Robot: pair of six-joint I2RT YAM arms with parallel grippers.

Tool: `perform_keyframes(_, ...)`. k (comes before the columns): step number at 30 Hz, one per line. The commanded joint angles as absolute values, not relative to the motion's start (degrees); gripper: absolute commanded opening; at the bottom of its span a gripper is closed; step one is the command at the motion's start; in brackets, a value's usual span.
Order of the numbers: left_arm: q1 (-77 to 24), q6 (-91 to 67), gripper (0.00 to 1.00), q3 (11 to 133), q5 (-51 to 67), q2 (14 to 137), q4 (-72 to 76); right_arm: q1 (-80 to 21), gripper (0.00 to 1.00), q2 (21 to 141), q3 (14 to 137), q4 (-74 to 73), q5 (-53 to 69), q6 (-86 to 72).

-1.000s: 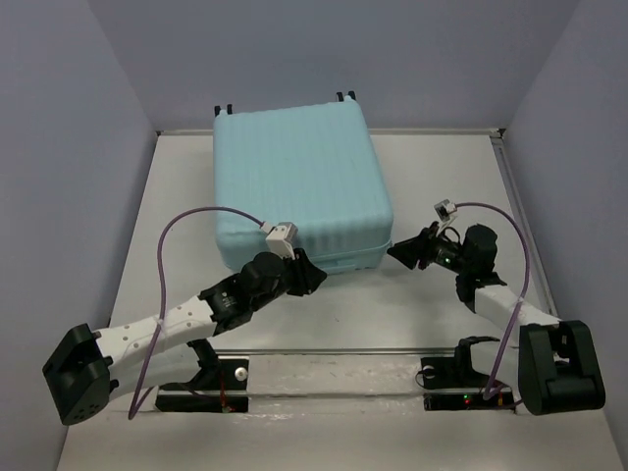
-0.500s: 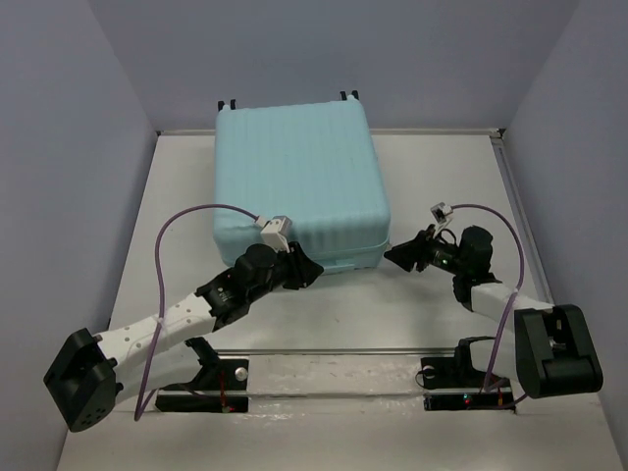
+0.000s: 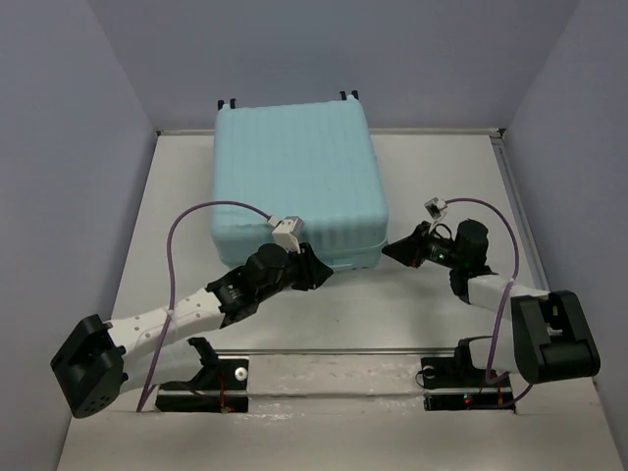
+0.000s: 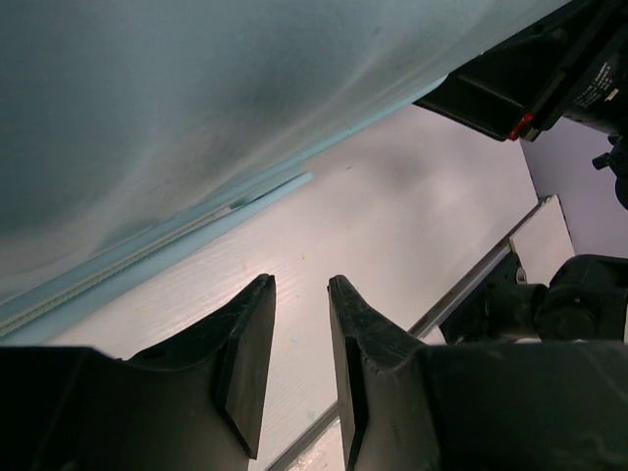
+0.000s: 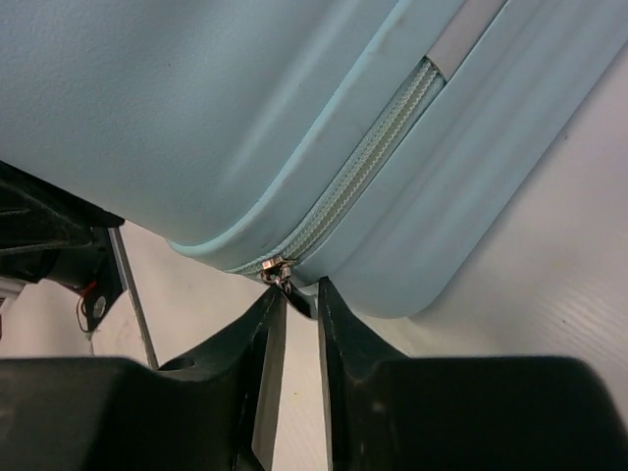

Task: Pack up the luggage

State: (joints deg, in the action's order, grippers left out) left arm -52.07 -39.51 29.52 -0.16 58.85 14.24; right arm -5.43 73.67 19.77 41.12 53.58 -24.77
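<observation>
The luggage [image 3: 294, 177] lies flat and closed on the desk [image 3: 451, 177], towards the far side and a little left of centre, ribbed mint shell facing up. Small black wheel parts poke out along its far edge. Both arms reach in to its near side. The left gripper [image 3: 316, 272] sits low against the near edge of the case, just under the rim. From its own camera the jaws stand a narrow gap apart with nothing between them, only bare desk beneath and the shell's seam line running past above. The right gripper [image 3: 388, 253] points at the near right corner of the case. Up close, the zipper [image 5: 378, 162] runs down between the two shell halves and round that rounded corner, and the little metal zipper pull [image 5: 279, 272] hangs right at the mouth of the jaws. They are drawn in to a thin slit and the pull's tab lies at their tips, but I cannot tell whether they are actually pinching it or just resting around it. A purple cable [image 3: 196, 221] loops up off the left arm, and another one arches over the right.
</observation>
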Motion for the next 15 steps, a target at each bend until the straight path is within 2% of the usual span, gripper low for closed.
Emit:
perform_keyframes(1, -52.3, -38.9, 0.4, 33.5, -3.2, 60.8, 18.0, -8.0, 0.18, 72.1, 21.4, 44.4, 50.1, -24.4)
perform_keyframes(6, -52.3, -37.9, 0.4, 37.0, -4.3, 65.7, 18.5, -9.3, 0.07, 67.3, 19.1, 37.0, 44.4, -22.4)
perform_keyframes(15, -50.5, -36.9, 0.41, 41.4, -7.1, 71.5, 19.8, -18.5, 0.07, 56.1, 16.4, 22.5, 32.6, -23.7)
